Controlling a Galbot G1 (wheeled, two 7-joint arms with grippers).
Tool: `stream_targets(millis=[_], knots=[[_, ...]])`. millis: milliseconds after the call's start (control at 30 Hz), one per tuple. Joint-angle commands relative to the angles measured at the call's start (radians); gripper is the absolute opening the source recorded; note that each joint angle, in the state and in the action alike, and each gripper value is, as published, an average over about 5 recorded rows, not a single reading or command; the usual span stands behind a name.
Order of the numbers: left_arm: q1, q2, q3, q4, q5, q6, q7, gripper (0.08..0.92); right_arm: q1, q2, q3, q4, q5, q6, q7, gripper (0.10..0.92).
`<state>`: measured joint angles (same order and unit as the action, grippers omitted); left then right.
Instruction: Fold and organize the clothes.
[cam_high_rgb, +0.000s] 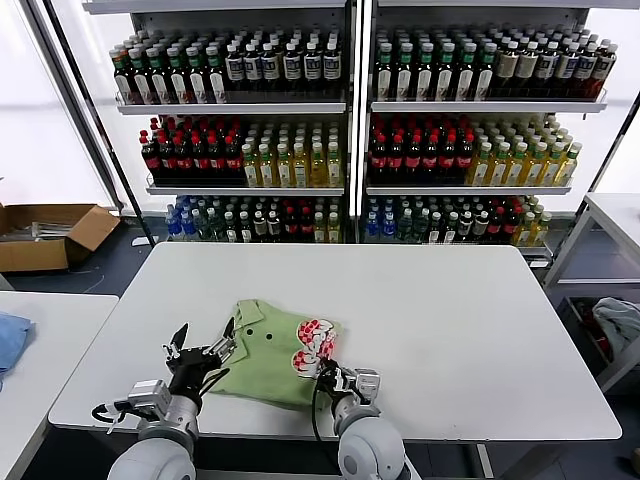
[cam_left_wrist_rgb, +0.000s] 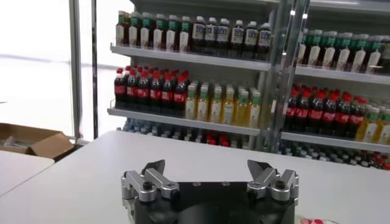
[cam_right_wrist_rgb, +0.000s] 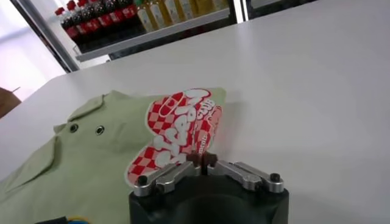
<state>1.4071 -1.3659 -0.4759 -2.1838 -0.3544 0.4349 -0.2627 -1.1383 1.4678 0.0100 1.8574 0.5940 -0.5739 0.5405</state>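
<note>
Your backdrop is the shelving (cam_high_rgb: 350, 110), three tiers packed with bottles, running across the far side behind the bench.

White bench (cam_high_rgb: 450, 330) fills the middle ground. A second white table (cam_high_rgb: 50, 340) sits off its left end with a blue cloth (cam_high_rgb: 10, 338) at its edge, and a cardboard box (cam_high_rgb: 45, 235) lies on the floor beyond.

Polo shirt (cam_high_rgb: 268, 352): light green, lying partly folded near the bench's front edge, between your two arms. Collar and two small dark buttons face up; the red-and-white chest print (cam_right_wrist_rgb: 173, 137) sits at its right side.

Right hand (cam_right_wrist_rgb: 201, 160): at the shirt's right front edge, fingers pinched together on the fabric just beside the print.

Left hand (cam_high_rgb: 200, 348): held just off the shirt's left edge, fingers spread wide, holding nothing.
</note>
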Motion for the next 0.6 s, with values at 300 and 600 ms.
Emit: stream_targets(millis=[300, 600], knots=[[-0.001, -0.007, 0.007, -0.001, 0.001, -0.001, -0.001, 0.823, 0.005, -0.173, 0.114, 0.074, -0.033, -0.005, -0.021, 0.105], [-0.011, -0.022, 0.03, 0.003, 0.004, -0.001, -0.001, 0.823, 0.101, -0.406, 0.216, -0.024, -0.091, -0.005, -0.108, 0.105]])
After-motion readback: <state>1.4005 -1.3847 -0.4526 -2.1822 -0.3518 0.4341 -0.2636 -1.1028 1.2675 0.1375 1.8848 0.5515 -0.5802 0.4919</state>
